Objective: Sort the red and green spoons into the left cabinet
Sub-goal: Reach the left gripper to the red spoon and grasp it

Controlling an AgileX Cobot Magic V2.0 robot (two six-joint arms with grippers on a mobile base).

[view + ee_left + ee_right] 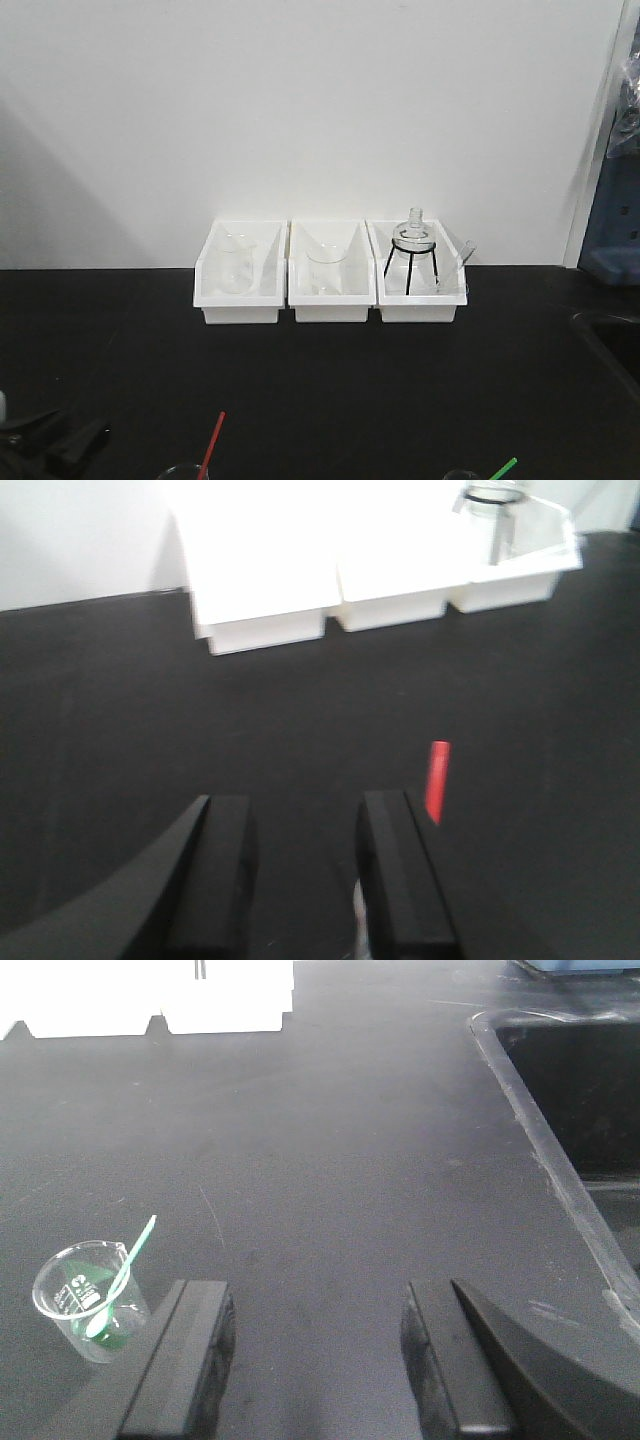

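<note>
– Right wrist-mounted view is showing the green spoon (128,1265) standing bowl-down in a small clear beaker (65,1295) on the black counter (330,1160), its handle leaning over the rim. The right hand (315,1360) is hovering just beside it, fingers spread, nothing lying between them.
– And the red spoon (437,780)?
– Left wrist view is catching only its handle, poking up just right of the left hand (310,870). That hand is gaping too, gripping nothing.
– What is the front camera giving?
– Both handles are peeking in at the bottom edge, red on the left, green on the right, well apart. Three white bins (325,300) holding glassware are sitting against the wall, and a sink (540,1160) is lying off to the right.
</note>
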